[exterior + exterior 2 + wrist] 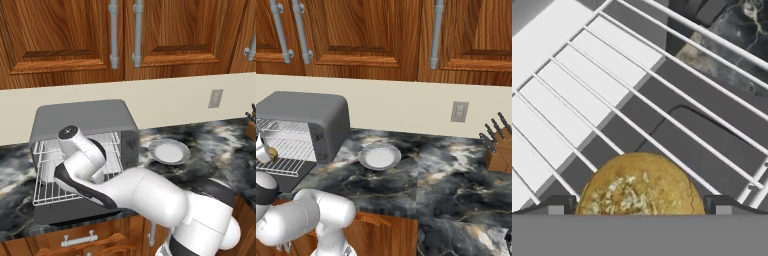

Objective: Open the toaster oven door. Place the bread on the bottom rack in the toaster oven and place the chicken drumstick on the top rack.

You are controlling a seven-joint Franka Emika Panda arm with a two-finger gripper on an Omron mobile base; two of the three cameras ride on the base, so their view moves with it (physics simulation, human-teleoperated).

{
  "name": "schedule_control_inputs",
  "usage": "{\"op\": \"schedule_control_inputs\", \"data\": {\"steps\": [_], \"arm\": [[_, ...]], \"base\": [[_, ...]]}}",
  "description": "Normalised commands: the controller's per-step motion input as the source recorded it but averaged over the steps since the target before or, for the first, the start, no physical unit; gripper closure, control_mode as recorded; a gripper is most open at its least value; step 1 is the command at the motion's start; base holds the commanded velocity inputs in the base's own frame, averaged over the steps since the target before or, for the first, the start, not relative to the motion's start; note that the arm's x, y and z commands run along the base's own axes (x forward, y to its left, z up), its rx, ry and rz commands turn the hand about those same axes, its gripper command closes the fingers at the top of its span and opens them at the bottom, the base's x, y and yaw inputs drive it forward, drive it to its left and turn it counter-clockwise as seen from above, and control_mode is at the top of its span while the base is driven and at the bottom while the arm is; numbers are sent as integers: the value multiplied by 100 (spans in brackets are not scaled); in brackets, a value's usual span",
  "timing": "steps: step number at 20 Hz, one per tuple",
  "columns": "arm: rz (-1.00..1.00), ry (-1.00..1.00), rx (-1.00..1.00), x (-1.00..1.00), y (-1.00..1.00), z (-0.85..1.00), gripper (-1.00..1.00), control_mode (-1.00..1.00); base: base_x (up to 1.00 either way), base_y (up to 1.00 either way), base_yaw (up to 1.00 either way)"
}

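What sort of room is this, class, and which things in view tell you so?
A home kitchen, most likely: wooden cabinets hang above a dark marble counter that carries a toaster oven, a plate and a knife block.

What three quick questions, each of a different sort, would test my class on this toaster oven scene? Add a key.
1. True or false: the toaster oven door is shut.
2. The bread lies on: A the plate; B a wire rack; C the counter.
3. Fill in: the gripper stands ____ with the bread between its fingertips.

Key: 1 false, it lies folded down. 2 B. 3 open.
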Motion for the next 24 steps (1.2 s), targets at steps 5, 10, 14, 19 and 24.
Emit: {"op": "schedule_control_inputs", "data": {"steps": [5, 10, 14, 19, 24], "arm": [[-14, 0, 0, 1, 0, -5, -100, -100], [-10, 0, 0, -9, 3, 2, -100, -100], [-10, 0, 0, -7, 18, 1, -100, -100], [-7, 0, -3, -2, 23, -19, -100, -100], [-5, 0, -4, 0, 14, -29, -100, -100]], "base": [[0, 0, 0], [0, 0, 0], [0, 0, 0], [0, 0, 0], [0, 0, 0]]}}
